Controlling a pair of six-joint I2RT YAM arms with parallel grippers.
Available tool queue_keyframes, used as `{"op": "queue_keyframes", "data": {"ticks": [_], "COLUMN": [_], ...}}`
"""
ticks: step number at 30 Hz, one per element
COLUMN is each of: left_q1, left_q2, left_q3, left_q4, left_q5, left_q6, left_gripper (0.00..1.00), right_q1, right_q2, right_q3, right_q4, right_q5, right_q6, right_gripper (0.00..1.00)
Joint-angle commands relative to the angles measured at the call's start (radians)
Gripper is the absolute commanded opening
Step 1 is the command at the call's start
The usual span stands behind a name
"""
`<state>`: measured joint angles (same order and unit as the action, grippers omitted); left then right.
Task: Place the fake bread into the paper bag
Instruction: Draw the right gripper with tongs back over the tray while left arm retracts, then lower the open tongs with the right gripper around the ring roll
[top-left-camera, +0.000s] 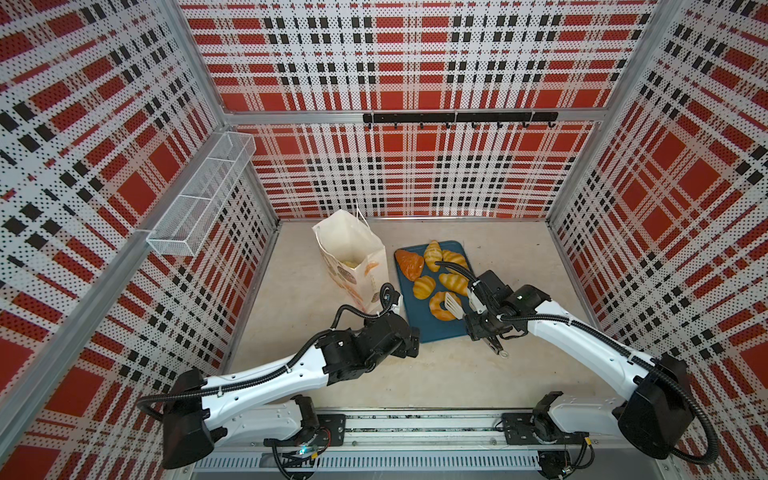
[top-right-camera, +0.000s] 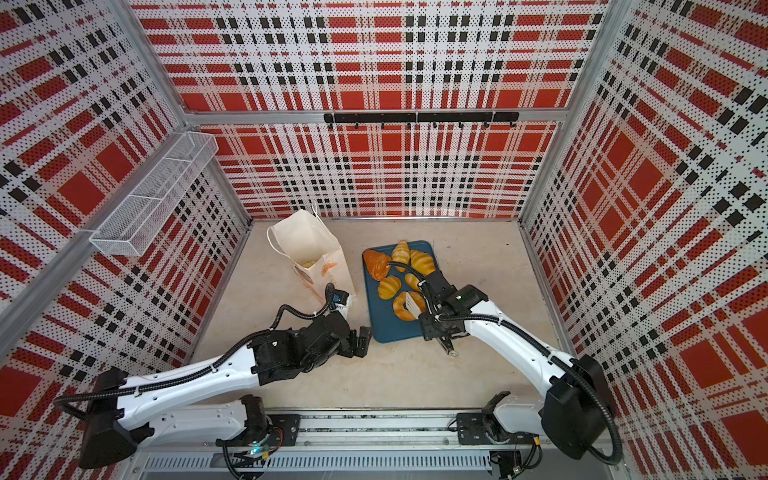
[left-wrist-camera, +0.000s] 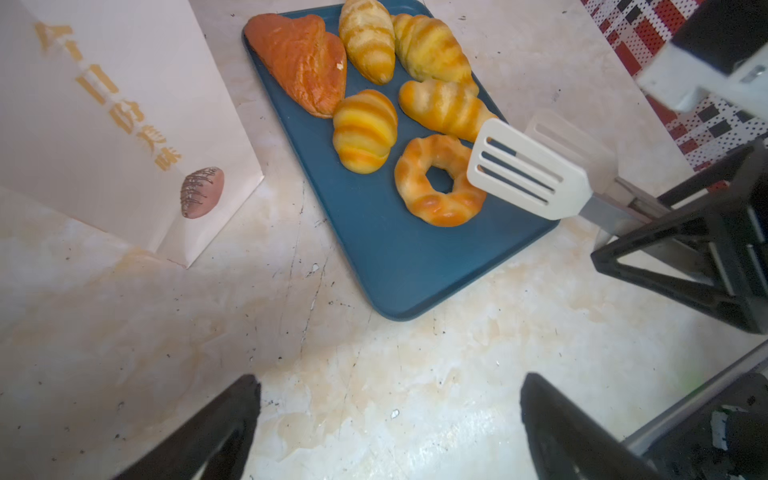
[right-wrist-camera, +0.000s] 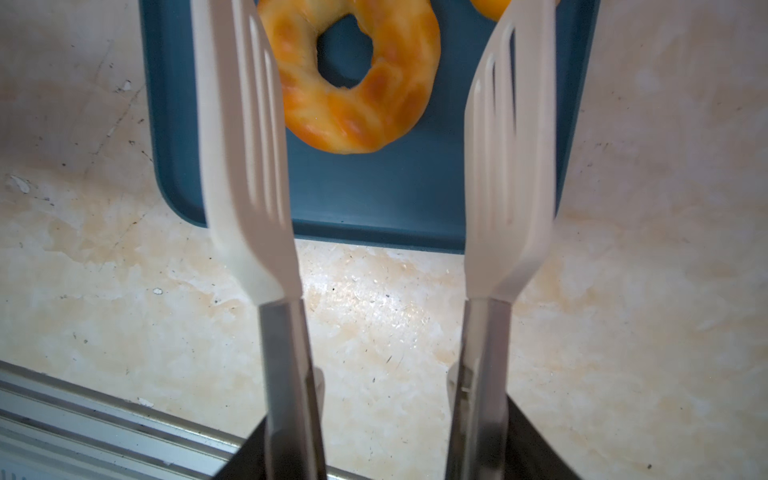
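Our right pincer (right-wrist-camera: 386, 457) clamps tongs (right-wrist-camera: 245, 166), spread above the ring doughnut (right-wrist-camera: 357, 120) on the tray (right-wrist-camera: 374, 199); left pincer (left-wrist-camera: 388, 386) gapes empty near the paper bag (top-left-camera: 376, 286). We judge the doughnut light, slick: pinch its outer sides.

Fake bread (left-wrist-camera: 365, 131) looks glossy, tray (left-wrist-camera: 395, 270) matt plastic, paper bag (left-wrist-camera: 104, 124) smooth, tongs (left-wrist-camera: 528, 174) metal-stemmed.

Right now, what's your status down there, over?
Left end effector open, empty. Right end effector holds tongs, spread near ring doughnut. Paper bag upright, nothing blocking.
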<state>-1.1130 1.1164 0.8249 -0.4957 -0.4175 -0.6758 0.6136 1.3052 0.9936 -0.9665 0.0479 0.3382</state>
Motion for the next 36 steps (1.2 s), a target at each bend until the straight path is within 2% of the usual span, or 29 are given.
{"op": "queue_keyframes", "data": {"ticks": [1, 11, 15, 26, 31, 36], "left_q1": [-0.014, -0.022, -0.022, -0.022, -0.022, -0.022], "left_q2": [0.02, 0.051, 0.039, 0.043, 0.037, 0.037], "left_q3": [0.022, 0.039, 0.034, 0.036, 0.034, 0.032], "left_q4": [0.052, 0.054, 0.051, 0.055, 0.05, 0.048], "left_q5": [-0.003, -0.008, -0.017, -0.02, -0.023, -0.027], "left_q6": [-0.006, 0.005, 0.001, 0.005, 0.005, 0.005], "left_gripper": [0.99, 0.99, 0.99, 0.99, 0.99, 0.99], "right_q1": [-0.009, -0.012, -0.012, 0.018, 0.029, 0.021], "right_q2": [0.017, 0.078, 0.067, 0.045, 0.034, 0.026], "right_q3": [-0.013, -0.002, -0.009, -0.002, 0.026, 0.034], "right_q4": [0.078, 0.087, 0.096, 0.085, 0.033, -0.005], "right_q5": [-0.027, -0.053, -0.106, -0.161, -0.132, -0.031], "right_q6": [0.016, 0.015, 0.018, 0.029, 0.024, 0.006], "right_gripper": [0.6, 0.58, 0.57, 0.53, 0.53, 0.55]}}
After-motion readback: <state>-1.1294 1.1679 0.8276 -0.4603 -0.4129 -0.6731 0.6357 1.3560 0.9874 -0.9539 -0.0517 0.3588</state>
